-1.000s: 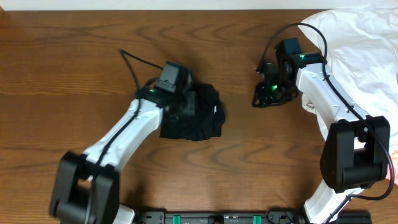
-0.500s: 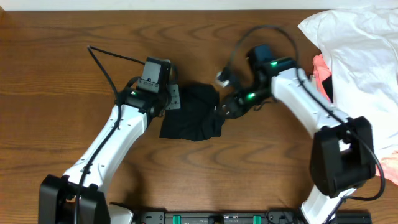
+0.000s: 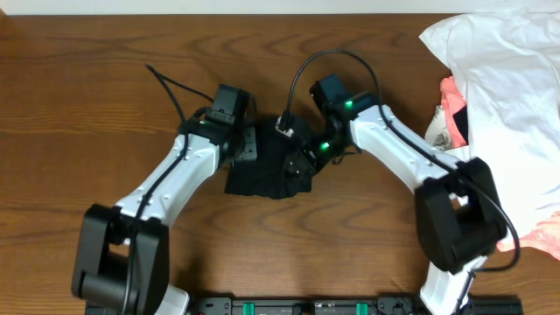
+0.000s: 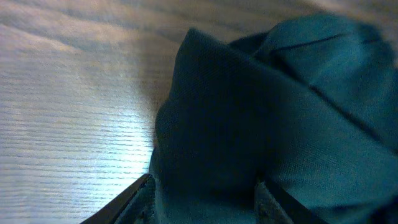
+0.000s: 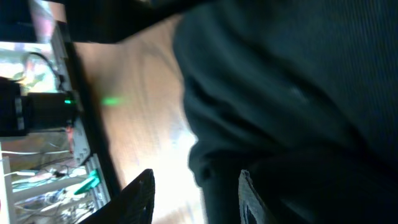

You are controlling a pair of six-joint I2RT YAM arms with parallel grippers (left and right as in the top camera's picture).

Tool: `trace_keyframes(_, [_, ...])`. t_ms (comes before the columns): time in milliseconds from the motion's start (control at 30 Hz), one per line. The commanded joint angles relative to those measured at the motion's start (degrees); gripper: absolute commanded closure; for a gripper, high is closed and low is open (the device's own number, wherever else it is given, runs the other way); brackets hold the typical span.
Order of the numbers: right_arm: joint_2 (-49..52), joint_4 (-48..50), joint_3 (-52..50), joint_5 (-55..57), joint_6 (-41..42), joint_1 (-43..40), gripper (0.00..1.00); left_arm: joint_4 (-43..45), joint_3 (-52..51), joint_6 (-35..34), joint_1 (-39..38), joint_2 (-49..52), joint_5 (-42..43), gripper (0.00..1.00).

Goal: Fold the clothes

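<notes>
Lying crumpled, the soft black fabric garment (image 3: 267, 178) sits mid-way across the brown wooden table (image 3: 87, 105). The left gripper (image 3: 248, 145) meets its left edge, the right gripper (image 3: 304, 160) its right. Cloth fills the gap between the left fingers and part of that between the right, but I cannot tell whether either clamps. A white garment (image 3: 516, 79) and a coral-pink garment (image 3: 450, 94) are heaped far right.

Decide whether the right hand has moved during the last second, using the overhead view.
Yes. The right hand moved left, away from the white garment, onto the black garment.
</notes>
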Motion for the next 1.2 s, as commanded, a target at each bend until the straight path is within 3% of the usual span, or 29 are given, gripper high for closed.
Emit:
trace_keyframes(0, [4.15, -0.13, 0.59, 5.09, 1.53, -0.04, 0.59, 0.11, 0.46, 0.11, 0.02, 3.34, -0.37, 0.48])
trace_keyframes(167, [6.86, 2.51, 0.59, 21.94, 11.15, -3.19, 0.60, 1.60, 0.46, 0.55, 0.04, 7.67, -0.48, 0.48])
trace_keyframes(667, [7.17, 2.58, 0.61, 21.49, 11.15, -7.56, 0.55, 1.81, 0.55, 0.96, 0.20, 8.81, -2.19, 0.48])
trace_keyframes(867, [3.19, -0.31, 1.70, 20.11, 10.43, -7.56, 0.55, 1.18, 0.96, 1.03, 0.20, 2.91, -2.19, 0.48])
trace_keyframes(933, [0.17, -1.05, 2.38, 20.13, 9.68, -7.58, 0.54, 0.68, 0.96, 0.98, 0.20, -1.05, -2.16, 0.42])
trace_keyframes(1167, [-8.11, 0.74, 2.60, 20.11, 9.51, -7.23, 0.46, -1.53, 0.96, 0.96, 0.13, -11.37, -0.28, 0.40])
